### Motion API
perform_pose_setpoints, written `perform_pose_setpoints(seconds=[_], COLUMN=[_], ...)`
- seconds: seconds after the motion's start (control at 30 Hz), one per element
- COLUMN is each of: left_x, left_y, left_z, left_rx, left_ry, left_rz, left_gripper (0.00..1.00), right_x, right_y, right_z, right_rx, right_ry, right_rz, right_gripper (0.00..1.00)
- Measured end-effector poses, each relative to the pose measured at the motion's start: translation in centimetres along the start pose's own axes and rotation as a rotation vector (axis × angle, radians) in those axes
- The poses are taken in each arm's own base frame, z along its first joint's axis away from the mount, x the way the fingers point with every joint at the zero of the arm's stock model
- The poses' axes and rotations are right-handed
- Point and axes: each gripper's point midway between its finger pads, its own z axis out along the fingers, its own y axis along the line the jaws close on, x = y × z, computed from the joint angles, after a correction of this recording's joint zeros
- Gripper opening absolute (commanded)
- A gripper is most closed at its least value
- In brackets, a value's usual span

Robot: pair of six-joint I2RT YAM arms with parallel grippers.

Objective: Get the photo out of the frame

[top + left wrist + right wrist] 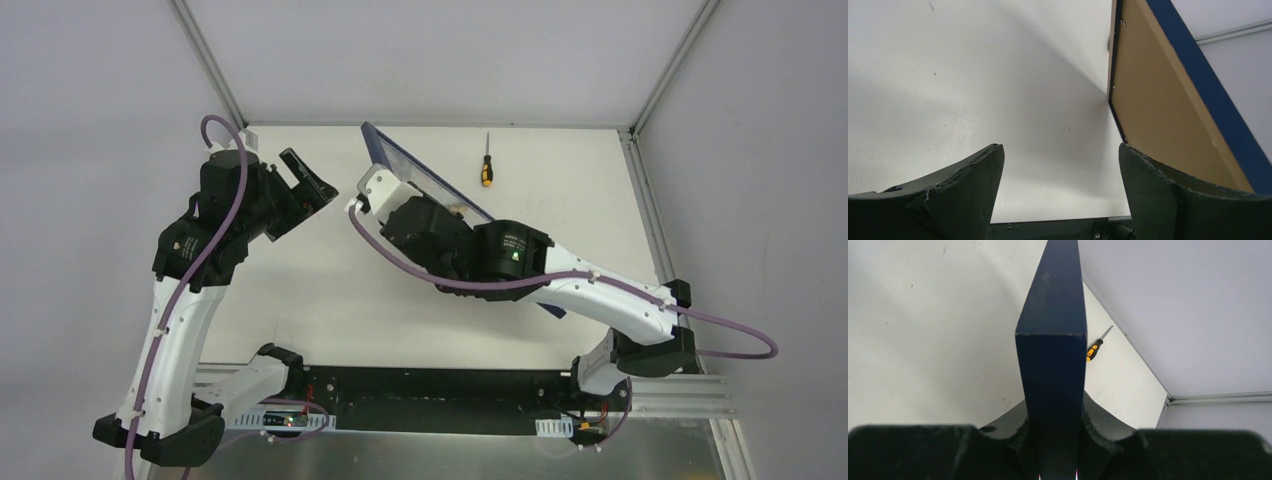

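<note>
The frame (415, 165) stands on edge, tilted, at the back middle of the table. My right gripper (1055, 415) is shut on its dark-blue rim (1053, 355), one finger on each face. In the left wrist view the frame's brown back panel (1158, 110) and blue rim (1213, 90) rise to the right of my left gripper. That left gripper (1059, 150) is open with only bare table between its fingers; it hovers just left of the frame's end (305, 195). The photo is mostly hidden from view.
A screwdriver (486, 165) with a yellow and black handle lies at the back of the table, right of the frame (1093, 351). Grey walls and metal rails (640, 130) bound the white tabletop (330, 290).
</note>
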Motion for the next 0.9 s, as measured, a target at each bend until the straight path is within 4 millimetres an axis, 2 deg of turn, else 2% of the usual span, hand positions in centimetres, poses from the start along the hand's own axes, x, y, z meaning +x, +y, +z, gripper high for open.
perform_pose_setpoints(seconds=[0.17,0.33,0.5,0.63,0.7,0.77,0.9], left_x=[-0.3,-0.4,-0.5,-0.4,-0.3,-0.3,-0.3], left_y=[-0.3,-0.3,-0.5,-0.5,-0.5,-0.5,-0.5], left_z=[-0.3,-0.4,-0.1,0.5,0.8,0.8,0.8], left_rx=[0.009,0.012,0.009,-0.002,-0.007,-0.008,-0.008], left_ry=[-0.012,-0.014,-0.010,0.004,0.011,0.013,0.014], left_rz=[-0.001,-0.001,0.000,0.001,0.001,0.001,0.001], left_gripper=[0.86,0.86,0.85,0.85,0.85,0.85,0.85], right_x=[-0.8,-2.3,-4.8,-5.5,-5.1,-3.8,0.5], right_y=[-2.3,-5.2,-7.2,-7.9,-8.5,-9.5,-11.6], right_z=[1.2,1.6,1.1,1.8,2.7,3.8,6.0], right_rx=[0.013,0.030,-0.011,-0.075,-0.089,-0.080,-0.027], right_ry=[0.006,-0.020,-0.089,-0.104,-0.092,-0.070,-0.013], right_rz=[0.084,0.232,0.462,0.683,0.777,0.876,1.073], right_gripper=[0.00,0.00,0.00,0.00,0.00,0.00,0.00])
